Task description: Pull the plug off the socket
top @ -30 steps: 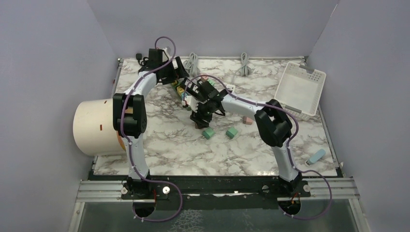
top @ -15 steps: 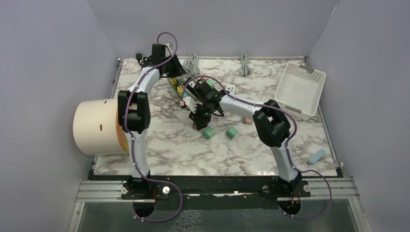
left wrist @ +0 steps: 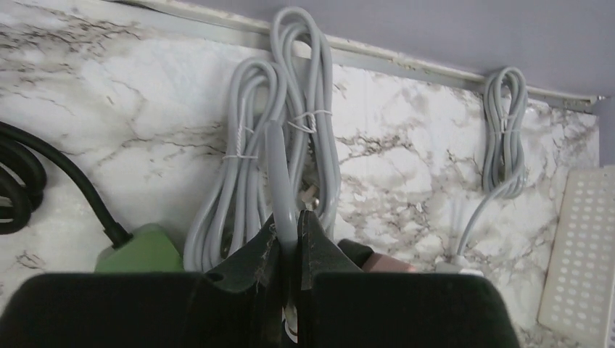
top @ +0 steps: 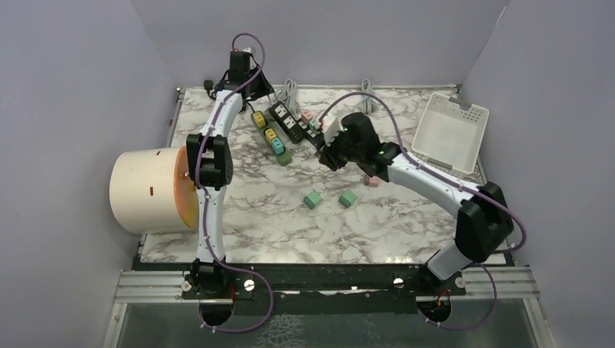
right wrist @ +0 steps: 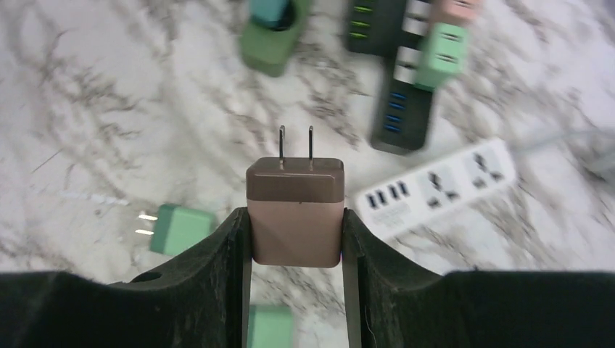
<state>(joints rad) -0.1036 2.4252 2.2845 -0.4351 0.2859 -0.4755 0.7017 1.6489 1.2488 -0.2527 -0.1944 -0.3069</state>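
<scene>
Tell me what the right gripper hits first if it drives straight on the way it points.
The right gripper, prongs of its brown plug leading, probably meets bare marble table between the green strip and black strip; depth unclear.

grey cable (left wrist: 280, 181) runs down between the jaws (its end hidden).

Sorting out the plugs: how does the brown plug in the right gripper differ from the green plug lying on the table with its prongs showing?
The brown plug is clamped in the right gripper, lifted; the green plug lies loose on the table. Brown's prongs point away from the wrist camera; green's point sideways across that view. Both are boxy, two-pronged and unplugged.
</scene>
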